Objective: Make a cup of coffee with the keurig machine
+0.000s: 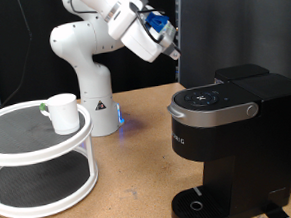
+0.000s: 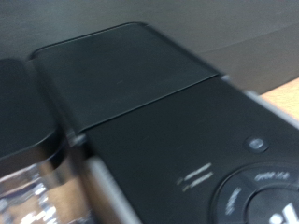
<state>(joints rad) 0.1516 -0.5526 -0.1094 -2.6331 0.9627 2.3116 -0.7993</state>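
Wooden tabletop held the keurig machine point(image 1: 232, 133) at exterior view's right, lid down, directly below the raised gripper point(image 1: 171, 49), jaw state unreadable; cup point(image 1: 64, 112) sat apart on the white stand point(image 1: 39, 157).

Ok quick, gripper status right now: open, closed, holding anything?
Gripper: cannot be told; raised above the keurig machine, fingers not visible, nothing seen held.
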